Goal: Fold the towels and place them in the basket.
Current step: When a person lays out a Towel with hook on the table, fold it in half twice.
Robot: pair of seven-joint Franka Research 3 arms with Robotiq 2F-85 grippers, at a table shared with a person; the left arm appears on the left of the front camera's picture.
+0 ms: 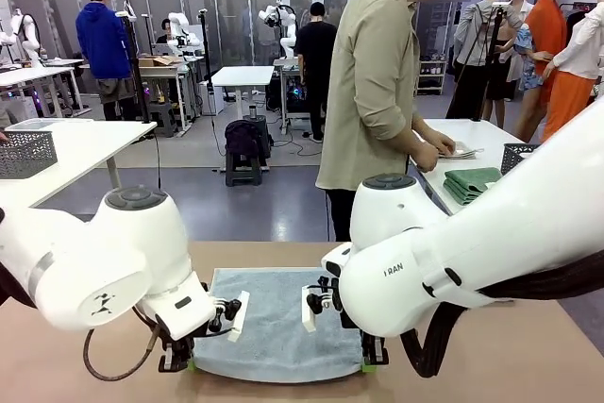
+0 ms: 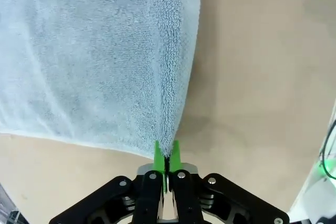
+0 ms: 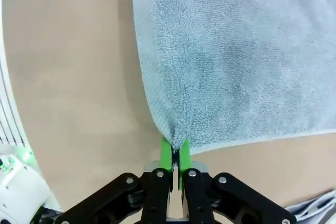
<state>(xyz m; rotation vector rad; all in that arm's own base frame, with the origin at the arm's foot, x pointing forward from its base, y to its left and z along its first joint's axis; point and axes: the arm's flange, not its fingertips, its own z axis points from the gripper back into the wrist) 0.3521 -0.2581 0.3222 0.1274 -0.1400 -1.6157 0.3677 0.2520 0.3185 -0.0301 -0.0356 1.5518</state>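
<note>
L tool (image 2: 166, 153): green pads together, clamped on the near-L corner of the towel (image 2: 94, 56); cloth puckers into a ridge running up from the pads. R tool (image 3: 175, 150): same, pads pressed on the near-R corner of the towel (image 3: 241, 51), cloth gathered to a point at the pinch. Front view: L tool (image 1: 181, 361) and R tool (image 1: 372, 362) both low at the near edge, fingers pointing down at the surface (image 1: 491, 356), wrists bent under, bulky white joints of ea. arm above and outboard; L arm enters from picture L, R arm from picture R. Towel (image 1: 278, 323): pale grey-blue terry, lying spread and mostly flat btwn the two tools, centred on the tan surface; near hem spans tool to tool, far hem parallel to it and short of the far edge. Long axis looks to run near-to-far, though foreshortening makes that hard to confirm. Room: bare surface (image 2: 262, 77) outboard of L corner; bare surface (image 3: 68, 77) outboard of R corner; open strip past the far hem too. Person (image 1: 377, 92) in beige shirt stands beyond the far edge, turned toward a white side table (image 1: 472, 134), hands at it; dark green folded towels (image 1: 472, 183) lie there.
</note>
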